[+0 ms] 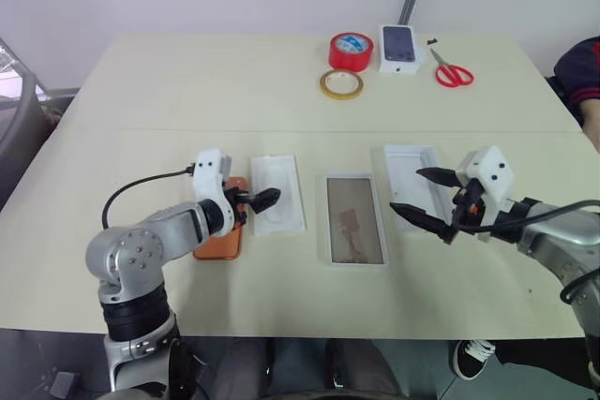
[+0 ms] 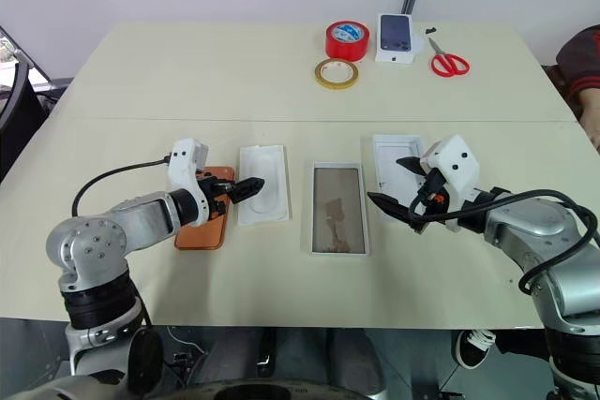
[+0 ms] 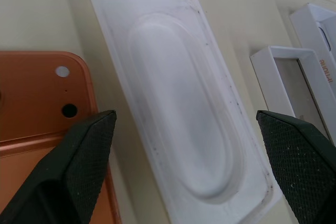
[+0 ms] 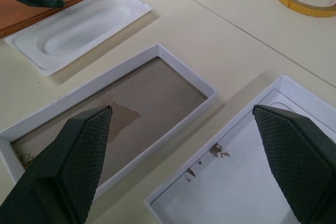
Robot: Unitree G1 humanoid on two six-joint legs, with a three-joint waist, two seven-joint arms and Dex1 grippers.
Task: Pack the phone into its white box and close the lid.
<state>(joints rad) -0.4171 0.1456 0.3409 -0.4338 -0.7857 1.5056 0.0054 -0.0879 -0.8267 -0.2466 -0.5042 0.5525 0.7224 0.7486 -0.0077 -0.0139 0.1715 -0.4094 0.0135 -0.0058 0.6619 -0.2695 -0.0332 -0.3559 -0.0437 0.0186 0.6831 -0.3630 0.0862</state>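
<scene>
Showing orange-copper on the flat phone [image 1: 221,243], plain white on the moulded plastic insert [image 1: 278,194], thin white rim around stained brownish-grey on the shallow box [image 1: 355,219], red on the tape roll [image 1: 351,51] and scissor handles [image 1: 454,73], pale cream across the table [image 1: 187,81].

Table [image 1: 281,81]: phone [image 1: 221,243] under left gripper [image 1: 265,200] (fingers spread), insert [image 1: 279,196], white box [image 1: 355,219], lid [image 1: 409,170] by right gripper [image 1: 422,197]; tapes, carton, scissors far edge.
</scene>
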